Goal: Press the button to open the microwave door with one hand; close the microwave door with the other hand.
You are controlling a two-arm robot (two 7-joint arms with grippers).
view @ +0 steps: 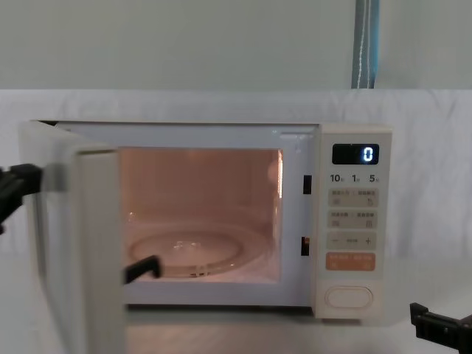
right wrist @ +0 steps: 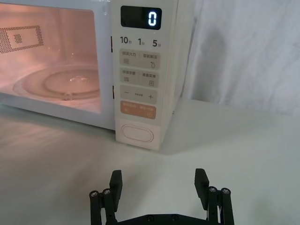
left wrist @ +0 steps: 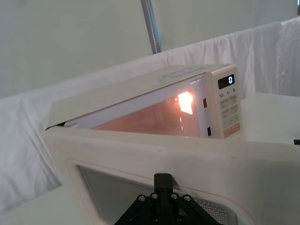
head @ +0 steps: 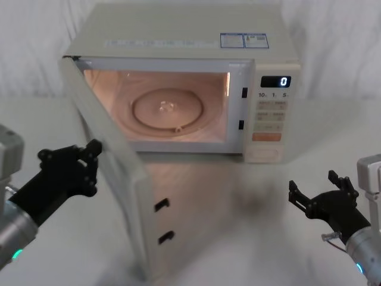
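Your left gripper (head: 95,156) touches the outside of the swung-open microwave door (head: 113,179), grip unclear; your right gripper (right wrist: 159,185) hangs unclenched near the button (right wrist: 137,134).

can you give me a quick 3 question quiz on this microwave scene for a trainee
1. True or false: the microwave door is shut.
2. Which gripper is at the outer face of the door? A) left gripper B) right gripper
3. What digit does the display show above the button?

Key:
1. False. The door stands swung open, and the lit cavity with the turntable is exposed.
2. A. The left gripper is up against the door's outer side; the right gripper hovers open, low over the table in front of the control panel, touching nothing.
3. 0.
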